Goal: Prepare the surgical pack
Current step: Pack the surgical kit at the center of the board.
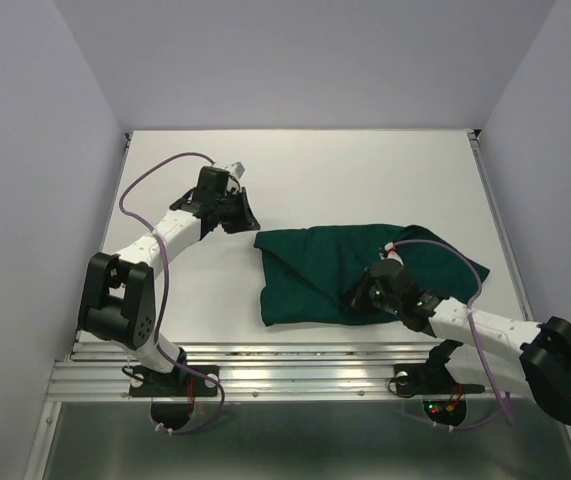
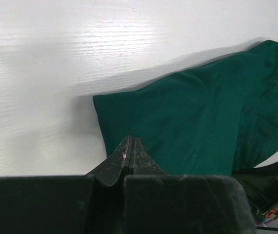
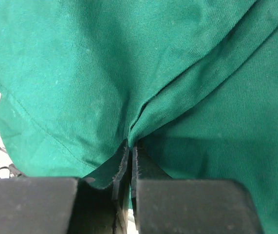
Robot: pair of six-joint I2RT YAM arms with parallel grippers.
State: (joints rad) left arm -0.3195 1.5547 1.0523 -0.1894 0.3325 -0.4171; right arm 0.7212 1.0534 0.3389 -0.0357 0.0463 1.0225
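The surgical pack shows only as a dark green cloth drape (image 1: 350, 272), lying crumpled and folded on the white table (image 1: 365, 170), right of centre. My right gripper (image 1: 360, 297) is over the drape and is shut on a raised fold of the drape (image 3: 143, 117); the cloth bunches where the fingertips (image 3: 138, 156) meet. My left gripper (image 1: 245, 215) hovers just beyond the drape's far left corner (image 2: 100, 100). It is shut, its fingers (image 2: 139, 156) pressed together with nothing visible between them. The green cloth (image 2: 197, 122) lies past them.
Pale walls close the table in on the left, back and right. A grooved metal rail (image 1: 295, 372) runs along the near edge between the two arm bases. Purple cables (image 1: 143, 185) loop off both arms.
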